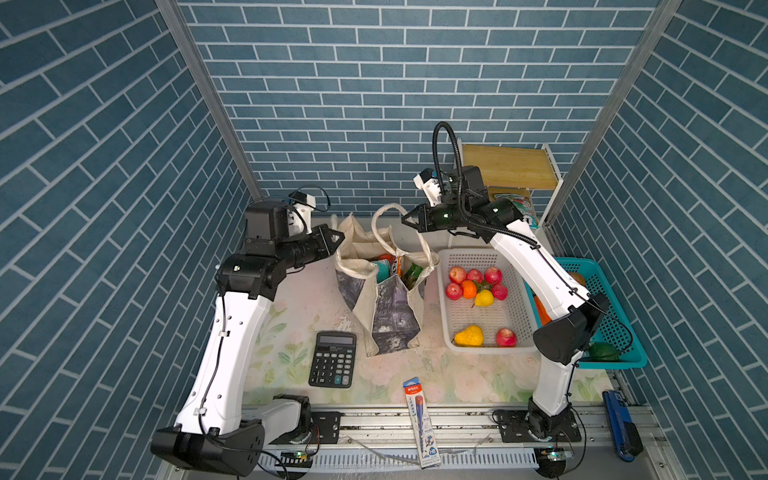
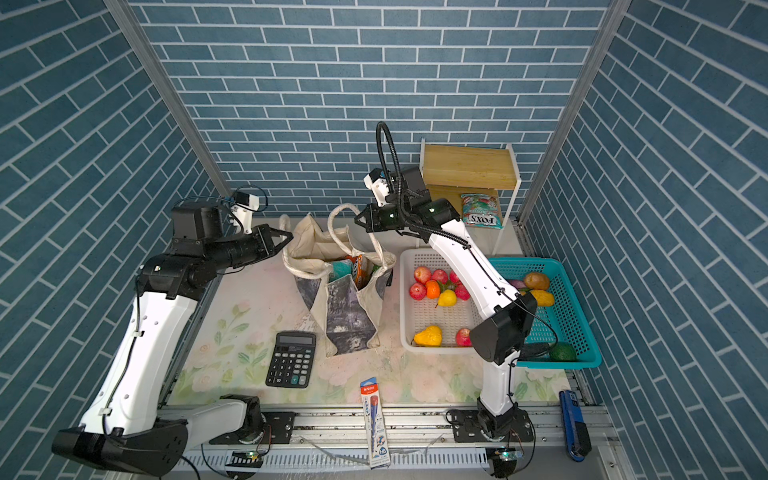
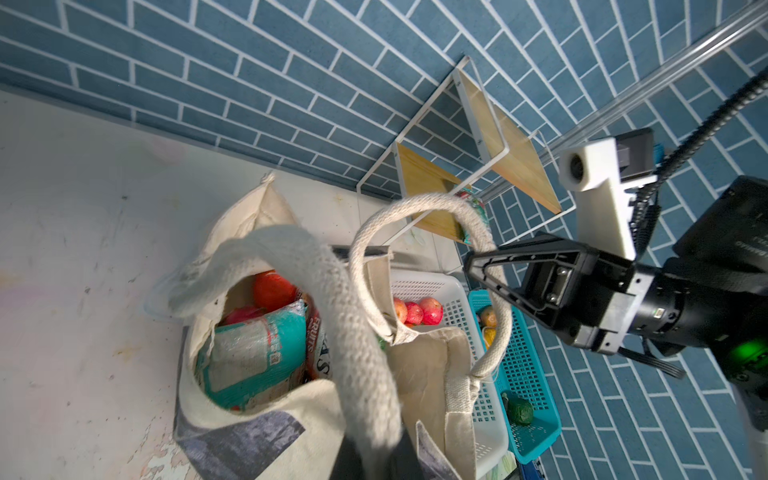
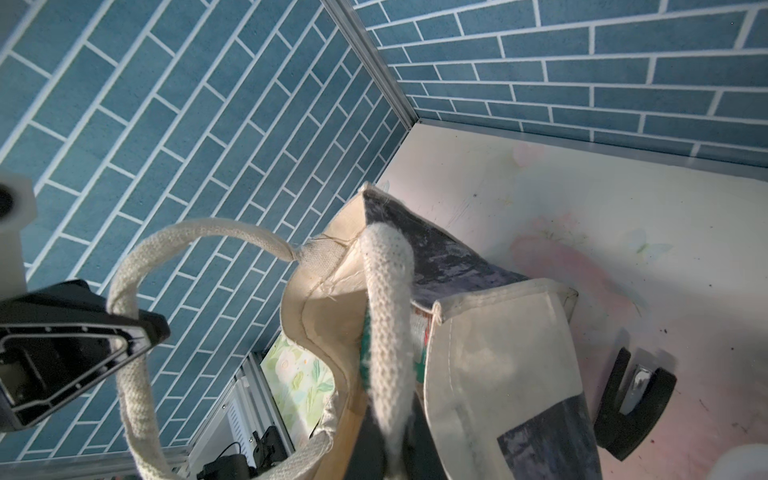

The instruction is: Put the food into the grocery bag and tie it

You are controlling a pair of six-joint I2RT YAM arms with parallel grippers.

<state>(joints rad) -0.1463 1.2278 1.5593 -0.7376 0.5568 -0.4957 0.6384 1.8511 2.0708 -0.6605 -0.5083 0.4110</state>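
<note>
In both top views the grocery bag (image 1: 386,307) is standing in the middle of the table (image 1: 291,332) with its mouth open. The left claw (image 1: 340,237) is pinching tight on the left strap (image 1: 334,220) at the bag's left edge. The right claw (image 1: 404,219) is pinching tight on the right strap (image 1: 376,220), which is looping up above the bag. Candy packets (image 1: 382,270) are sitting inside the bag. A white basket (image 1: 515,307) just beside the bag is holding toy fruit (image 1: 457,274), and a teal basket (image 1: 600,274) is sitting next to it. A calculator (image 1: 332,359) and a pencil pack (image 1: 419,419) are lying near the front. In a top view, one more packet (image 2: 482,210) is lying on the shelf (image 2: 469,166) at the back.

In the left wrist view the left strap (image 3: 357,353) is running, thick and blurry, down toward the camera's own claw. A teal packet (image 3: 253,353) and a red fruit (image 3: 274,289) are showing in the bag's mouth. The right claw (image 3: 473,262) is squeezed together, with the right strap (image 3: 415,203) passing right at its fingers.

In the right wrist view the right strap (image 4: 388,332) is running down toward the camera's own claw. The left claw (image 4: 160,328) is clenching on the left strap (image 4: 124,299) beside the bag (image 4: 498,374).
</note>
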